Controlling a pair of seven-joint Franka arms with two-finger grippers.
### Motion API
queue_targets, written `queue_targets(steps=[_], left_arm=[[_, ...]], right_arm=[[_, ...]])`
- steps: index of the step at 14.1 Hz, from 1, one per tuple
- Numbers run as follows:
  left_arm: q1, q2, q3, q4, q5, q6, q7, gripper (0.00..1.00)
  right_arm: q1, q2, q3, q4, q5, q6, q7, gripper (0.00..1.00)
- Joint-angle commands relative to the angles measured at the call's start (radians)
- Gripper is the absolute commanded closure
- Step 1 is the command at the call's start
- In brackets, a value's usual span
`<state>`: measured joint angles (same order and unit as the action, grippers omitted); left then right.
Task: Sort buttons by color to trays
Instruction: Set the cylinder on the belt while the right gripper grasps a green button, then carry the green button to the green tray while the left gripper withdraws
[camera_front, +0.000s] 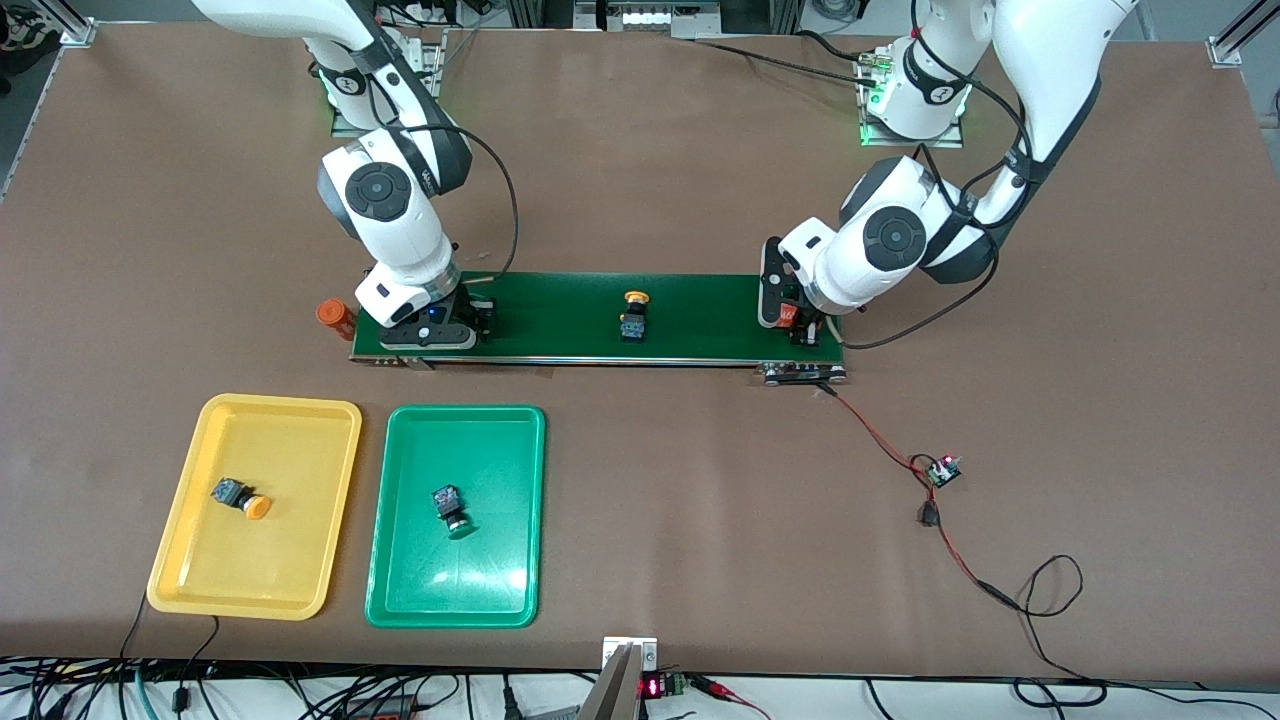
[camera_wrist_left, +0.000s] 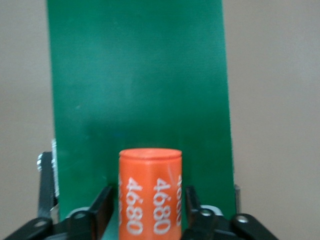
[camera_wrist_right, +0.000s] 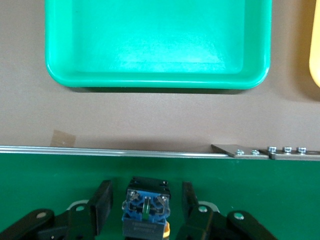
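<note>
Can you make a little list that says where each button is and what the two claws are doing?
Yellow tray: holds one yellow button
Green tray: holds one green button
Middle of belt: yellow button lying on its side
Right claw: open, either side of a fourth button on the belt
Left claw: open, either side of an orange cylinder on the belt
Beside belt: second orange cylinder

I see the belt (camera_front: 600, 320) running between the two arms, with the middle button (camera_front: 634, 315) on it. At the belt's ends, the right gripper (camera_wrist_right: 145, 192) straddles the end button (camera_wrist_right: 145, 212) and the left gripper (camera_wrist_left: 148, 195) straddles a cylinder (camera_wrist_left: 150, 200). Nearer the camera, the outer tray (camera_front: 180, 560) and the inner tray (camera_front: 400, 600) lie side by side, holding the outer-tray button (camera_front: 240, 497) and the inner-tray button (camera_front: 450, 508).
</note>
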<state>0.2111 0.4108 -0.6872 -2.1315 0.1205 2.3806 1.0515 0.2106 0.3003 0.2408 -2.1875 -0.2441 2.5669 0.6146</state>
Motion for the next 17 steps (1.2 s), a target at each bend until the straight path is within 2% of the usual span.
queue_targets(steps=[1, 2, 4, 7, 10, 13, 15, 17], left_arm=[[0.008, -0.085, -0.005, 0.005, 0.019, -0.023, -0.054, 0.0], [0.011, -0.122, -0.008, 0.013, 0.007, -0.074, -0.053, 0.0], [0.045, -0.165, -0.014, 0.095, -0.005, -0.235, -0.048, 0.0], [0.143, -0.191, -0.002, 0.301, -0.048, -0.553, -0.054, 0.0], [0.278, -0.185, 0.003, 0.354, -0.048, -0.569, -0.053, 0.0], [0.283, -0.187, 0.083, 0.377, -0.056, -0.563, -0.056, 0.0], [0.28, -0.19, 0.121, 0.381, -0.052, -0.56, -0.05, 0.0], [0.277, -0.193, 0.165, 0.436, -0.047, -0.564, -0.056, 0.0]], right_arm=[[-0.005, 0.022, -0.005, 0.02, -0.006, 0.006, -0.036, 0.46], [-0.005, 0.022, -0.009, 0.02, -0.006, 0.006, -0.042, 0.46], [-0.005, 0.022, -0.011, 0.02, -0.006, 0.006, -0.045, 0.5], [-0.005, 0.022, -0.012, 0.02, -0.006, 0.003, -0.047, 0.65], [-0.004, 0.02, -0.024, 0.026, -0.006, -0.001, -0.088, 0.73], [-0.002, 0.007, -0.031, 0.058, -0.004, -0.072, -0.121, 0.74], [-0.002, -0.015, -0.047, 0.127, 0.003, -0.178, -0.197, 0.73], [-0.002, -0.026, -0.067, 0.179, 0.006, -0.218, -0.28, 0.73]])
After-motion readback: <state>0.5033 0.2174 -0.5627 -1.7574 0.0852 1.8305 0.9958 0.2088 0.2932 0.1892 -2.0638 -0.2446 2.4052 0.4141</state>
